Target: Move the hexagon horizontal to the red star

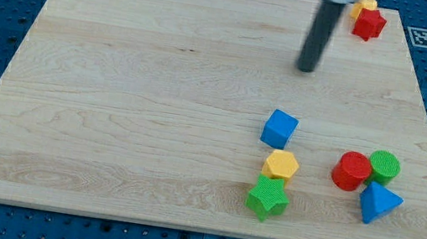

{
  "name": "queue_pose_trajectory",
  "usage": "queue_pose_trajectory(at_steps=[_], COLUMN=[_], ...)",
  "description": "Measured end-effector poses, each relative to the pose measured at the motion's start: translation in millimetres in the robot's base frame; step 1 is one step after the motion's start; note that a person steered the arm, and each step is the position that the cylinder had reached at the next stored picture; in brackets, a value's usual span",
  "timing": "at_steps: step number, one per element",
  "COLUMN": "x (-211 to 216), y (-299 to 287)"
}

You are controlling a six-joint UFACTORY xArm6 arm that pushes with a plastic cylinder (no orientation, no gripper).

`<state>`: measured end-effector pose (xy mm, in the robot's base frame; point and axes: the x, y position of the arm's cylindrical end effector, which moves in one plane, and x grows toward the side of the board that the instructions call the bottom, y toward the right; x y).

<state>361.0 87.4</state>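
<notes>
Wooden table: my tip, an end effector without jaws, should push the light, rigid yellow hexagon squarely toward the red star.

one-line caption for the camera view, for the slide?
My tip hovers above the blue cube and yellow hexagon, with the red star at the view's top right.

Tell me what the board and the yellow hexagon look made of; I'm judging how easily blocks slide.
The board looks like pale wood, smooth and matte, with visible grain lines. The yellow hexagon looks like moulded or printed plastic: solid uniform colour, slight sheen; which one is unclear.
</notes>
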Motion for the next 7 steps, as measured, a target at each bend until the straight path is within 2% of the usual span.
queue_pose_trajectory(at_steps=[1,2,3,4,6,7], x=[12,44,100,155,170,179], y=[-74,-125,-144,-141,-119,-73])
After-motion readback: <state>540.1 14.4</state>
